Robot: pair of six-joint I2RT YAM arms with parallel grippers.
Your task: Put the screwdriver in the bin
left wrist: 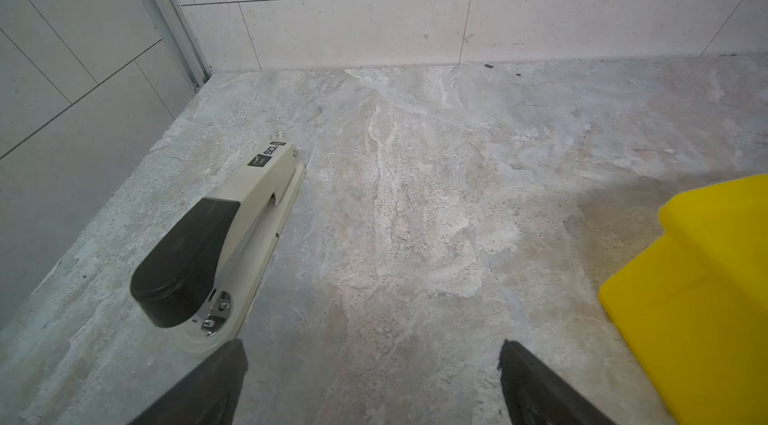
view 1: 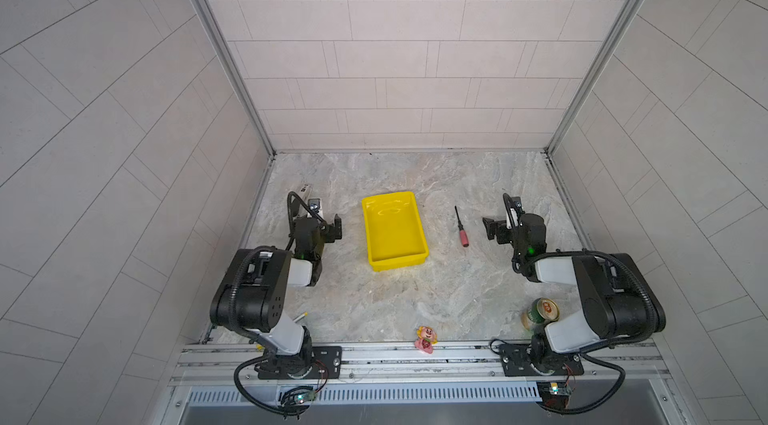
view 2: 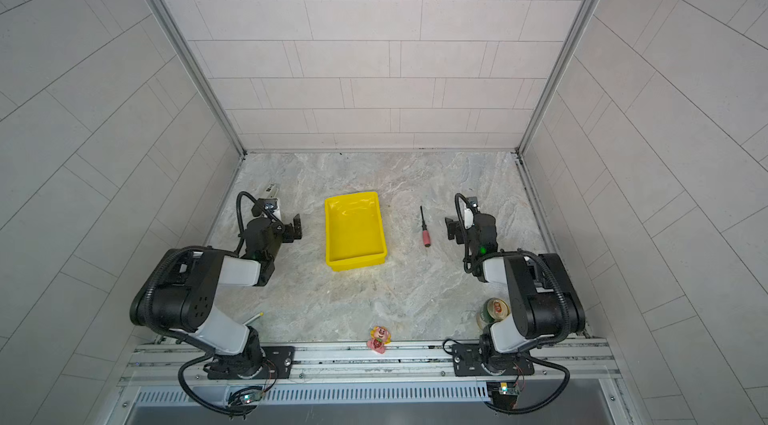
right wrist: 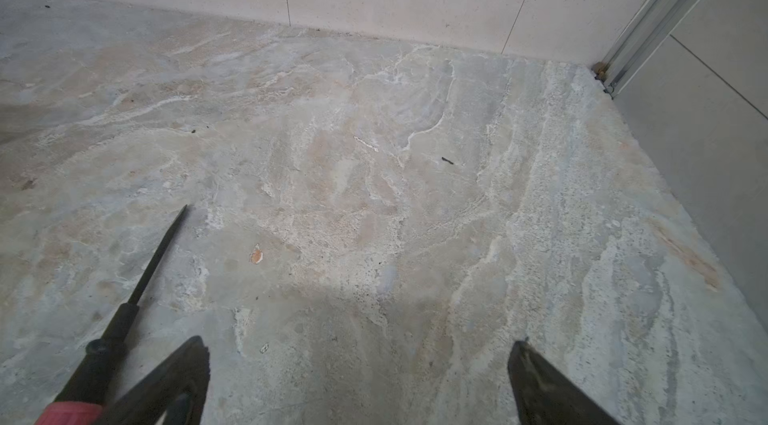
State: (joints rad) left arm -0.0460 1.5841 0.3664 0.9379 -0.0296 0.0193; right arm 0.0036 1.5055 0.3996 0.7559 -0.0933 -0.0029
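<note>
the screwdriver (view 1: pixel 460 227) is lying flat on the marble table (view 1: pixel 415 302), outside the bin (view 1: pixel 397 264), in the gap btw the bin and the right gripper (view 1: pixel 490 229). black shaft points twd the back wall, red-pink handle twd the front rail. same layout in both top views, see the screwdriver (view 2: pixel 424 225) right of the bin (view 2: pixel 357 261), near it but not touching.

right gripper hangs low just beside the screwdriver w/ its jaws spread wide and nothing btw them. from the right wrist cam the screwdriver (right wrist: pixel 120 319) runs alongside the outside of one finger (right wrist: pixel 183 369), not inside the gap of the right gripper (right wrist: pixel 359 342). handle end sits v close to that finger; can't tell if they touch there, tho the top views show a bit of table btw them.

left gripper (view 1: pixel 334 227) is on the other side of the bin, also spread wide w/ only bare table inside it (left wrist: pixel 370 344). a corner of the yellow bin (left wrist: pixel 706 298) shows in the left wrist cam.

other stuff:
- a beige and black stapler (left wrist: pixel 220 236) by the left arm, near the left wall.
- a green can (view 1: pixel 542 312) standing upright by the right arm's base.
- a small pink toy figure (view 1: pixel 427 337) at the front edge.
- a thin white stick w/ a yellow tip (view 1: pixel 300 316) poking out from behind the left arm.
</note>
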